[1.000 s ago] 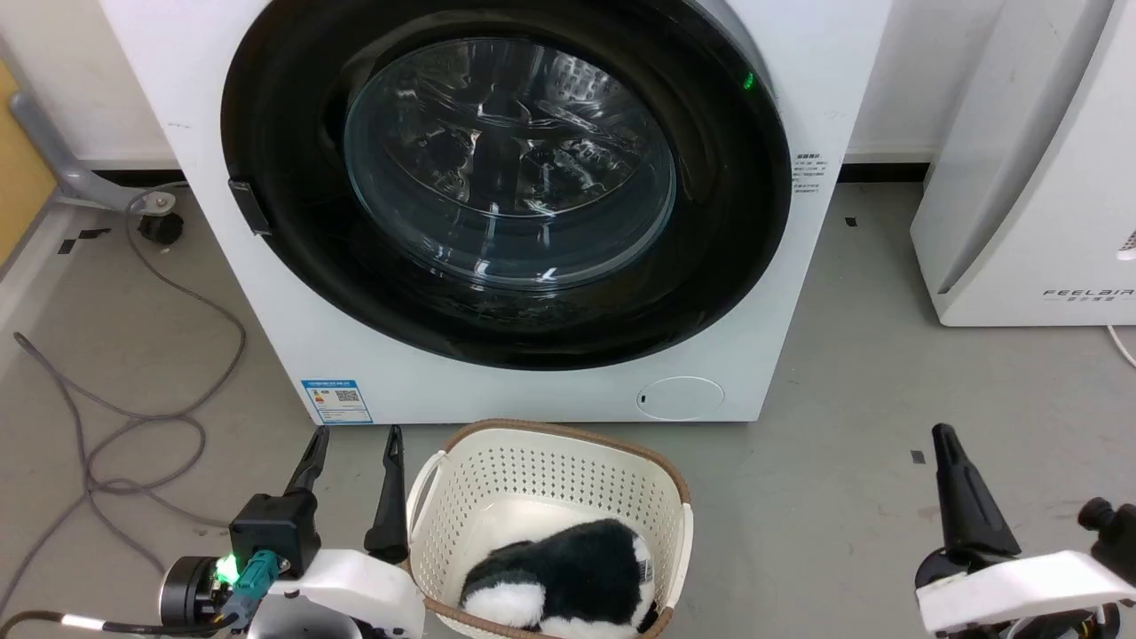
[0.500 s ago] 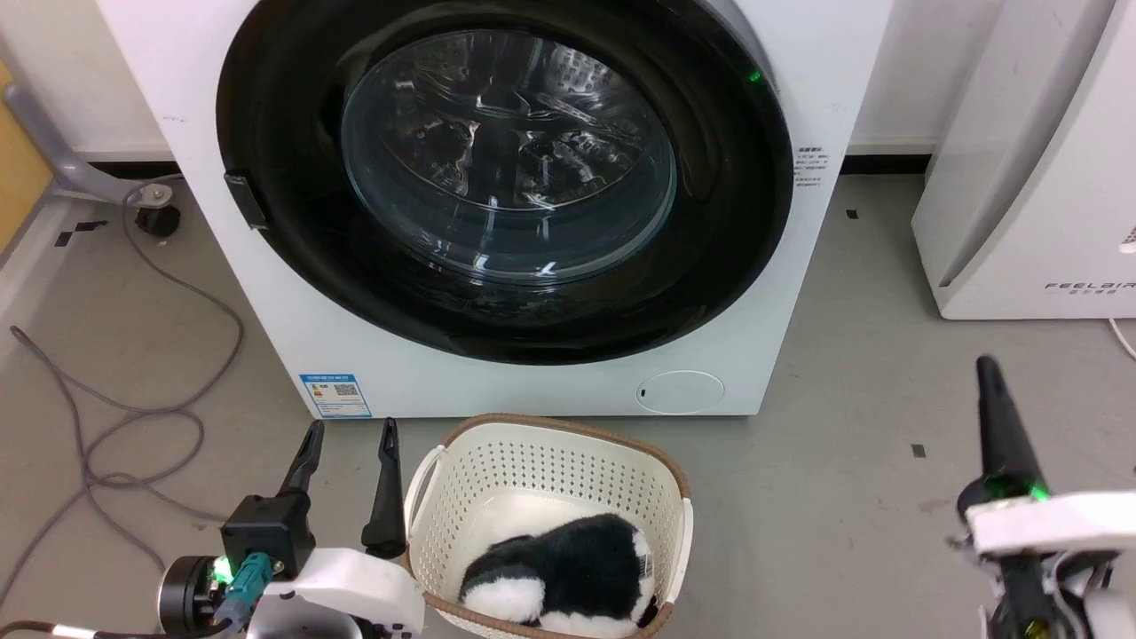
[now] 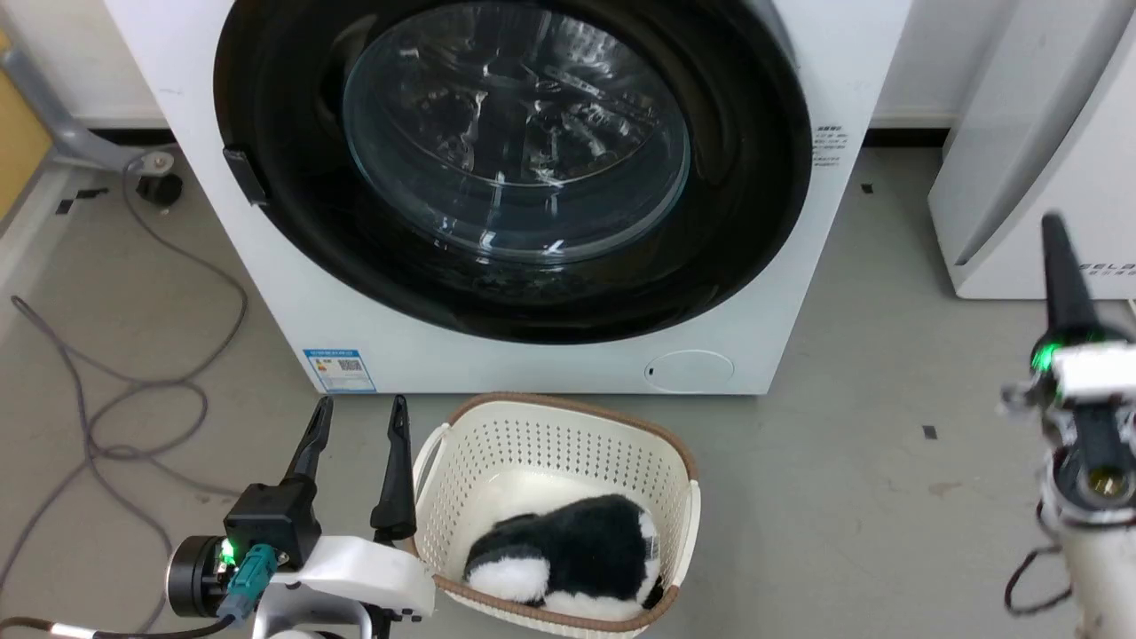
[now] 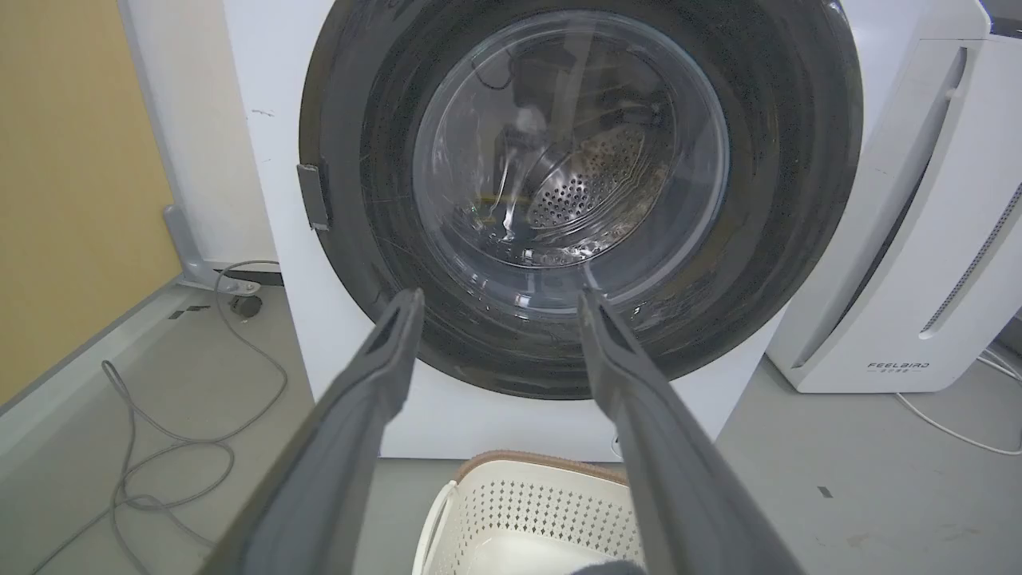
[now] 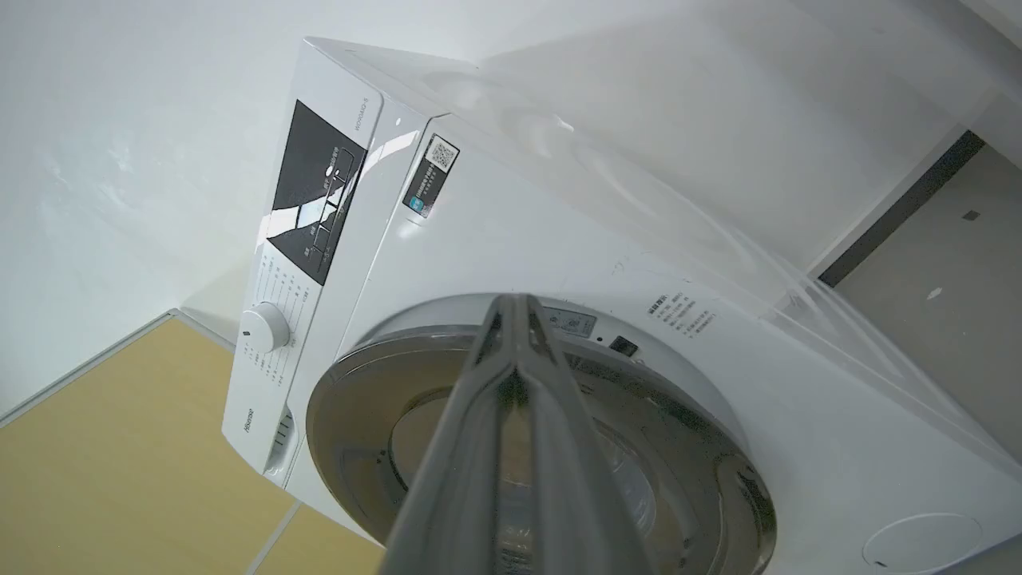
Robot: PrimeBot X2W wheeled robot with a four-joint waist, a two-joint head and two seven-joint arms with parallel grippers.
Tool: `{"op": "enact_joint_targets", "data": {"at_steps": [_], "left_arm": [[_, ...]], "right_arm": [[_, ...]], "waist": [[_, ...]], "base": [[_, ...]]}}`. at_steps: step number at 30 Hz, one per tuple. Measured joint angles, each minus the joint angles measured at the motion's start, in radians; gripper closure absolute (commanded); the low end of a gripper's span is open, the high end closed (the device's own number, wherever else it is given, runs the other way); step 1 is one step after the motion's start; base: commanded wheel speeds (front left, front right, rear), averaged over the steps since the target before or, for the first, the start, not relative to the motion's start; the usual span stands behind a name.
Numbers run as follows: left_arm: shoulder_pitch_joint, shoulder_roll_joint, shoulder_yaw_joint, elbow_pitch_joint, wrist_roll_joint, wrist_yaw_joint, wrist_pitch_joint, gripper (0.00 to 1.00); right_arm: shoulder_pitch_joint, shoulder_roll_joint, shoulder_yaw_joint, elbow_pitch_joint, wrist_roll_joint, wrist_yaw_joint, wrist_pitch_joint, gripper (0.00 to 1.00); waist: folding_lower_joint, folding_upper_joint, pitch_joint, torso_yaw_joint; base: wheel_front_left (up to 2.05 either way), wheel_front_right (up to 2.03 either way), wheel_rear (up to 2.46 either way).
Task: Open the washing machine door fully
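Counts first: we log one washing machine (image 3: 532, 368), one washing machine door (image 3: 513, 169), two grippers, one basket (image 3: 568, 410), one plush toy (image 3: 568, 559), and one second white appliance (image 3: 1003, 177). On the machine front we count one blue sticker (image 3: 337, 370) and one round cap (image 3: 690, 370), plus one knob (image 5: 265, 326) on its panel. The grey cable (image 3: 133, 399) loops on the floor at 9 o'clock; we can't count its strands.

The door fills 12 o'clock of the head view and sits slightly ajar on the machine front, glass bowl at centre. One small grey tab (image 3: 244, 177) is on its rim at 9 o'clock.

The left gripper (image 3: 361, 404) is at 7 o'clock of the head view. Its two fingers are spread with nothing between them. The door is at its 1 o'clock, well apart, no contact. The basket is just beside it at 3 o'clock, with the black-and-white plush toy inside.

The right gripper (image 3: 1055, 229) is at 3 o'clock of the head view. In the right wrist view its two fingers meet at the tips and hold nothing. The door is at its 9 o'clock, well apart. The second appliance is behind it at 12 o'clock.
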Motion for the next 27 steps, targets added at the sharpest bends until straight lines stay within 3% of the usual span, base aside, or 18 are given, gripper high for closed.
{"op": "enact_joint_targets", "data": {"at_steps": [8, 16, 27], "left_arm": [[-0.024, 0.0, -0.012, -0.01, -0.002, 0.0, -0.015, 0.0], [-0.058, 0.0, -0.03, -0.018, -0.014, 0.0, -0.032, 0.0], [-0.111, 0.0, -0.05, -0.031, -0.036, 0.004, -0.054, 0.0]], "right_arm": [[-0.198, -0.113, 0.146, 0.11, 0.182, 0.0, 0.001, 1.0], [-0.429, -0.211, 0.374, 0.222, 0.357, 0.0, 0.066, 1.0], [-0.824, -0.254, 0.757, 0.498, 0.591, 0.0, 0.202, 1.0]], "waist": [[0.0001, -0.0001, 0.038, 0.016], [0.0001, 0.0, 0.093, 0.031], [0.0, 0.0, 0.182, 0.045]], "base": [[0.0, 0.0, 0.0], [0.0, 0.0, 0.0], [0.0, 0.0, 0.0]]}}
